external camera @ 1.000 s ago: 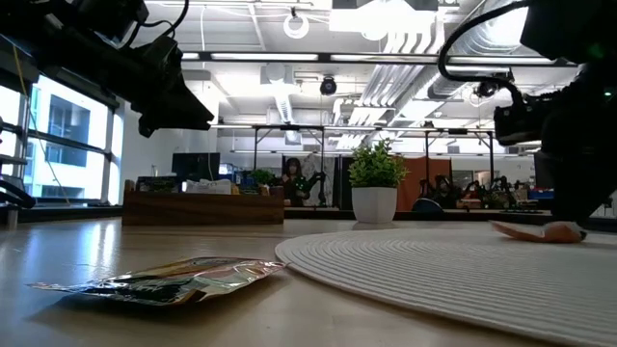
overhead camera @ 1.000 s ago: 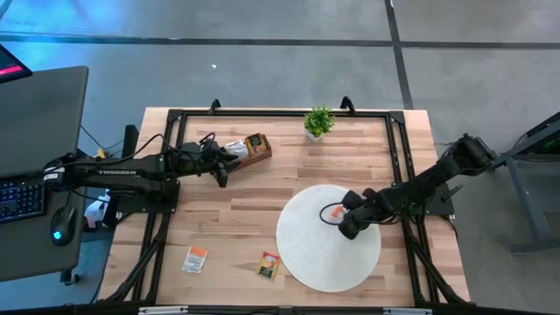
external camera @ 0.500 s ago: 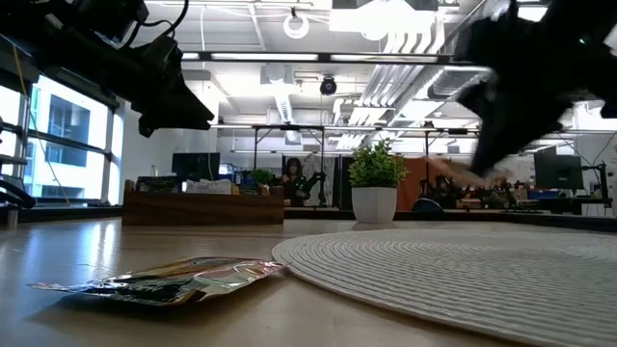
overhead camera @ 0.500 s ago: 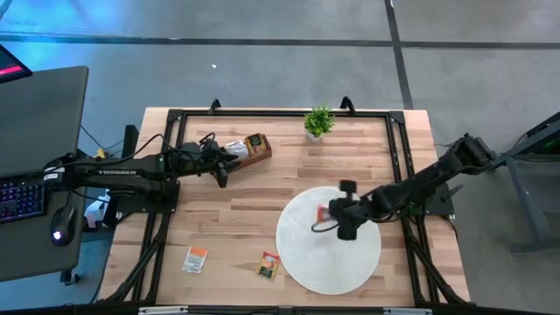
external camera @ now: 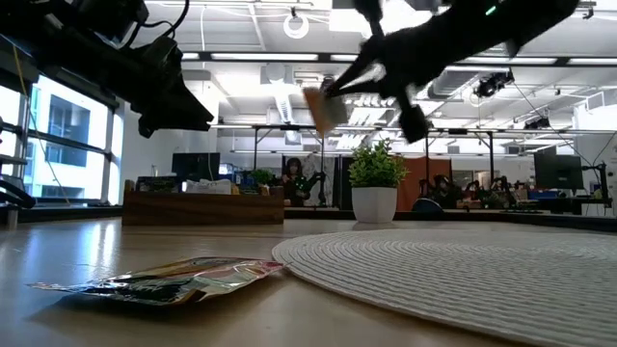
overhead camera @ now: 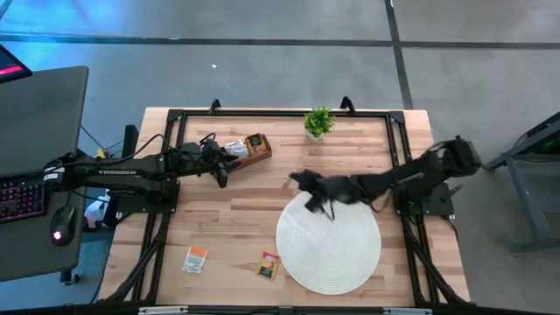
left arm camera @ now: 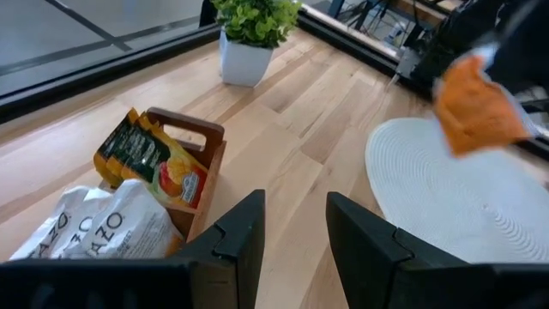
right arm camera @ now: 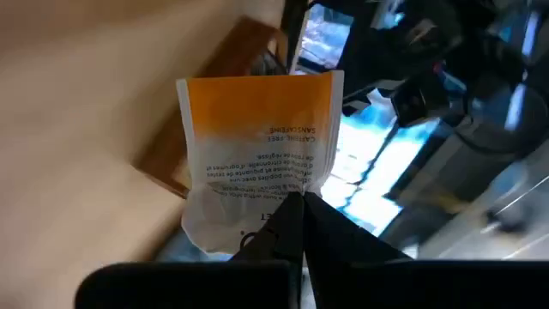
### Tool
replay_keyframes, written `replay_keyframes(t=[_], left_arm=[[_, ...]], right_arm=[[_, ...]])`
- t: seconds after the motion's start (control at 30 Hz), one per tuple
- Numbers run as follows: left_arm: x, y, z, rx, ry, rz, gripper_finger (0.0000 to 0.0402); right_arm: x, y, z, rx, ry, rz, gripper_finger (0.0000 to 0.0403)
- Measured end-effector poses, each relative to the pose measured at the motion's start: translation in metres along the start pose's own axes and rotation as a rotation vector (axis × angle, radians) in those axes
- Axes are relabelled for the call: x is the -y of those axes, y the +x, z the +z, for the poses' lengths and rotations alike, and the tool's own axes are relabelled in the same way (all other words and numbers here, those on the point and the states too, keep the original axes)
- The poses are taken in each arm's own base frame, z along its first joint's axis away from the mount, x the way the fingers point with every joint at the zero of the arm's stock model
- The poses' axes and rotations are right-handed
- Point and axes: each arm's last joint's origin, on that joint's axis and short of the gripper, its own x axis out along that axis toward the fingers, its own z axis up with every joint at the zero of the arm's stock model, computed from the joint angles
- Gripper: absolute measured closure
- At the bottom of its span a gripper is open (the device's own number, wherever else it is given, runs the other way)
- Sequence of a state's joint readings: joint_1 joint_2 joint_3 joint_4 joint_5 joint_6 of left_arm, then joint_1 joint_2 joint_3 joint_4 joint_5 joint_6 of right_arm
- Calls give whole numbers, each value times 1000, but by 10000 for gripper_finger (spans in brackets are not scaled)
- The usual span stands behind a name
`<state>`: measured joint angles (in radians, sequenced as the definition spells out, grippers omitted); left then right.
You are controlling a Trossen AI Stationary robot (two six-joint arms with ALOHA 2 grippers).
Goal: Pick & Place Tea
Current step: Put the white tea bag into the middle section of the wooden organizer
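Observation:
A white-and-orange tea sachet [right arm camera: 257, 137] hangs in the air between the round mat [overhead camera: 328, 249] and the wooden tray [overhead camera: 254, 147], with my right gripper [overhead camera: 297, 182] shut on it. It also shows high up in the low view as the tea sachet [external camera: 323, 108]. My left gripper [left arm camera: 296, 215] stands open and holds nothing, just on the near side of the tray [left arm camera: 184, 142], which holds several sachets. Two more sachets [overhead camera: 195, 259] [overhead camera: 269, 264] lie flat on the table near its front edge. My right gripper pinches the sachet's white end [right arm camera: 257, 206] between its two fingers. The fingers come nearly level from the table's right side. The sachet is lifted clear of the mat, and its orange end [right arm camera: 257, 94] points away from the fingers.
A small potted plant [overhead camera: 318, 122] stands at the far edge, right of the tray. A black frame [overhead camera: 175, 118] runs around the tabletop. Bare wood lies between the tray and the mat.
My right gripper has lifted the white-and-orange sachet off the mat. It has carried the sachet up and toward the table's left and far side, nearer the tray, rolling its wrist on the way. The sachet now hangs clear of the mat.

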<state>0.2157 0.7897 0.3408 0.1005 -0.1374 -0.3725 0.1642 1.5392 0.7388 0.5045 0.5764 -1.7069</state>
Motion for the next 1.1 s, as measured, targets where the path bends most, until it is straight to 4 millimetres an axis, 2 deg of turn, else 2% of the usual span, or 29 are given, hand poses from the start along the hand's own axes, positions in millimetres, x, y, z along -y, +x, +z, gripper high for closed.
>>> replay_keyframes(t=[0.1,0.23,0.4,0.5,0.6,0.77,1.1], left_arm=[[0,0,1,16,-2,7,277],[-2,0,2,43,-20,71,277],[-1,0,3,62,-87,71,277],[-1,0,4,62,-148,47,277],[1,5,1,20,-167,-10,277],[6,12,-2,-55,-167,-141,277],[7,25,-5,-62,-184,-157,277]], right_arm=[[-9,26,-17,-5,-179,4,402],[-14,63,-30,-37,-236,96,402],[-5,108,-27,-16,-268,138,402],[1,128,-21,-4,-265,121,402],[6,139,-16,30,-261,96,402],[14,145,-14,66,-219,59,402],[14,145,-10,134,-190,45,403]])
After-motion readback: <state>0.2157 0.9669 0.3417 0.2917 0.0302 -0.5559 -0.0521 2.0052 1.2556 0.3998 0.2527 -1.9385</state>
